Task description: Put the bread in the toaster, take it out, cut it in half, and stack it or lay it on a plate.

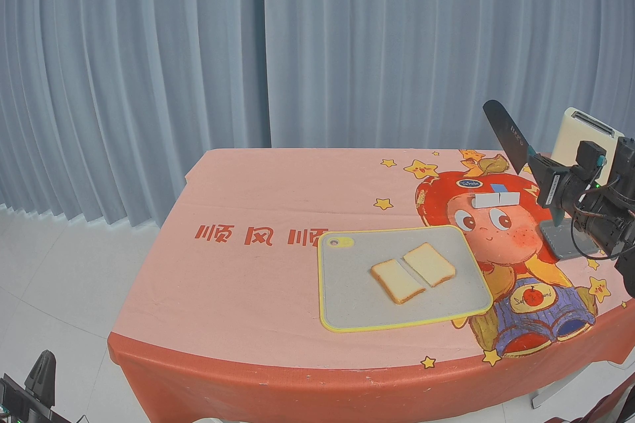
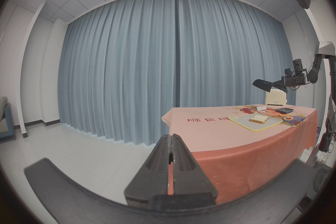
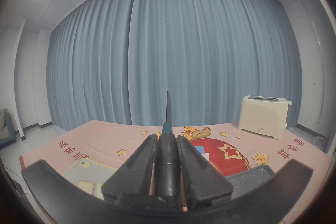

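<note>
Centrally, halved bread (image 1: 397, 280); pink tablecloth (image 1: 251, 299), blue curtain (image 1: 198, 47).

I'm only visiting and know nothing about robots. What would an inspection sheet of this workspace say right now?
Surface: table under a pink cartoon-print cloth.
Job's things: two bread halves side by side on the cutting board; toaster at the far right; grey tray in front of it; knife held blade up.
Clutter: small white labels on the cloth.
Grippers: right gripper shut on the knife; left gripper with fingers shut, empty, low beside the table.
Cables: black cable looping at the right arm.
Surroundings: blue-grey curtain, pale tiled floor.
</note>
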